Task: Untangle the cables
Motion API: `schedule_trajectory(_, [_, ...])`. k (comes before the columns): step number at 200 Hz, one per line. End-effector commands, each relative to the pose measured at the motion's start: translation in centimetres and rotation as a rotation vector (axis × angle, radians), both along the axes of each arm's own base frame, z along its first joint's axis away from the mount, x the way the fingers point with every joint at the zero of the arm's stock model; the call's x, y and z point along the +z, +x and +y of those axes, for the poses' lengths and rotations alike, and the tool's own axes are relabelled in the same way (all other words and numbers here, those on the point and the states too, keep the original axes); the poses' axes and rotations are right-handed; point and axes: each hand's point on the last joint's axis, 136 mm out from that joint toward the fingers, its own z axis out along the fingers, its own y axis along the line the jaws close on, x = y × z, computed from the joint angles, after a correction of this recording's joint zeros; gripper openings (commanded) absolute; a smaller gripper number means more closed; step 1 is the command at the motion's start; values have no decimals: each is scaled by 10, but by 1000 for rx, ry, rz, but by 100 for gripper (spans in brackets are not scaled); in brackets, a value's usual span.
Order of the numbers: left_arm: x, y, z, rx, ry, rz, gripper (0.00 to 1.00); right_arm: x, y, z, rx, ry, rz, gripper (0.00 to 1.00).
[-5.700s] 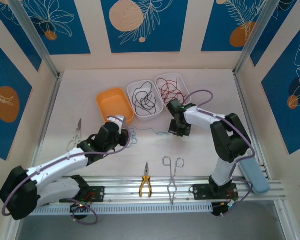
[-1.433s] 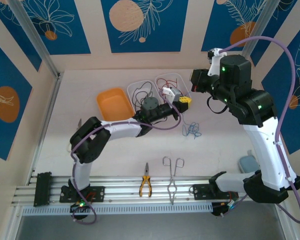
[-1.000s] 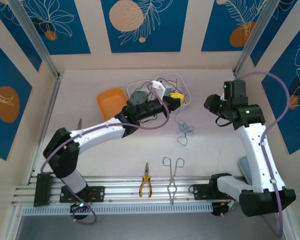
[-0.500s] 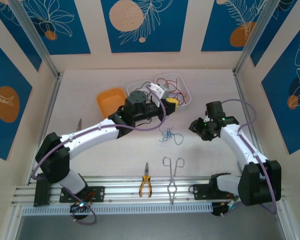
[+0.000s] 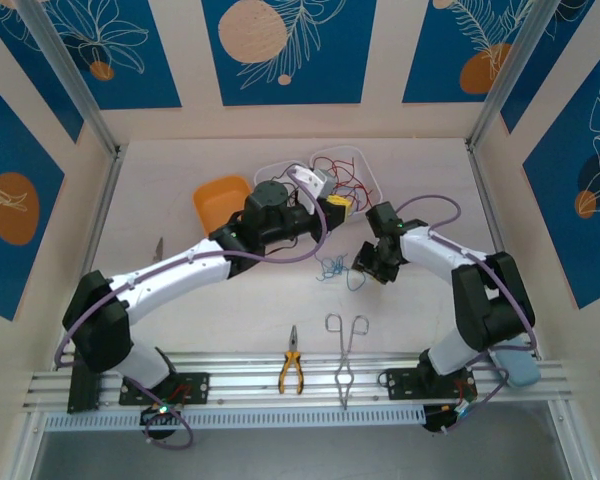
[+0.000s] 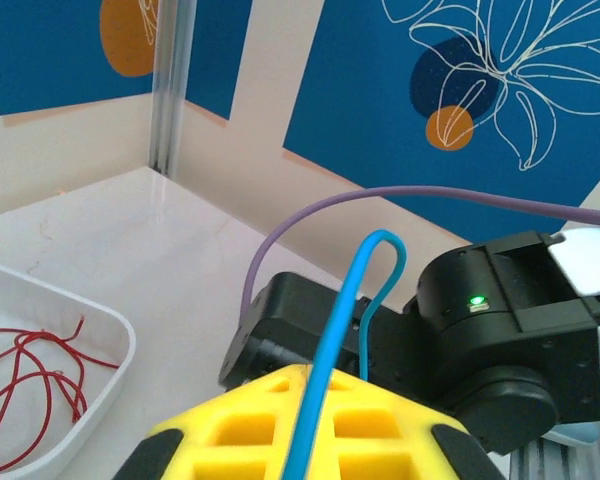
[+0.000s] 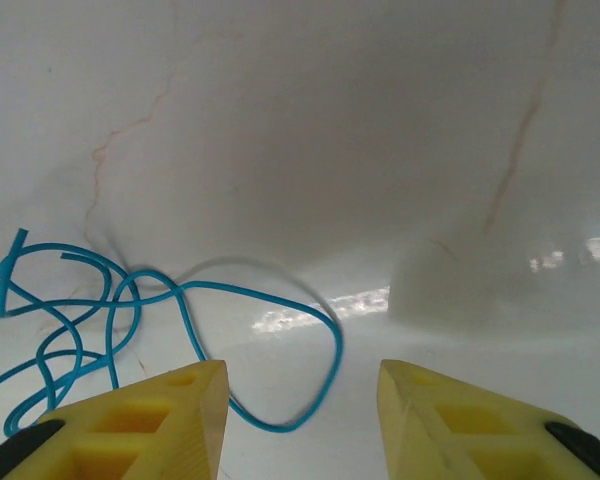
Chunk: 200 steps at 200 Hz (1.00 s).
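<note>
We note the blue cable (image 6: 337,320) runs off the bottom edge between the left gripper's (image 6: 305,400) yellow fingers (image 6: 230,430), grip point unseen. Red cables (image 6: 40,372) and their white tray (image 6: 120,365) are cut by the left edge. From above, the left arm (image 5: 180,270) covers most of a second tray (image 5: 268,170); we cannot read its contents.

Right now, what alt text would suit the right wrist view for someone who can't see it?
A tangled blue cable lies on a white table, one loop reaching toward the open right end effector. Its two yellow fingertips stand apart at the bottom, holding nothing.

Blue cable (image 5: 330,268) (thin, curly) loosely tangled.
</note>
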Motion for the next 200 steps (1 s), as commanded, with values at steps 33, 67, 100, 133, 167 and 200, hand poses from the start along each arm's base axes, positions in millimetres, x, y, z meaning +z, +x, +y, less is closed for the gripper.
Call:
schedule_trajectory(33, [13,1,17,39,0,-39,0,-14,-3,-4,0,-110,72,38])
schedule_trajectory(67, [26,4,27,61,-7,-39,0,-24,-11,-5,8,-132,119,33])
schedule_trajectory(100, [55,4,46,89,10,-91,0,-30,-17,-8,13,-158,151,27])
schedule_trajectory(133, [105,2,77,177,83,-231,0,-32,-21,-14,15,-200,182,20])
schedule_trajectory(167, [156,-8,112,265,94,-362,0,-34,-23,-19,12,-239,214,12])
schedule_trajectory(200, [191,-8,148,400,117,-470,0,-35,-23,-19,22,-249,229,0])
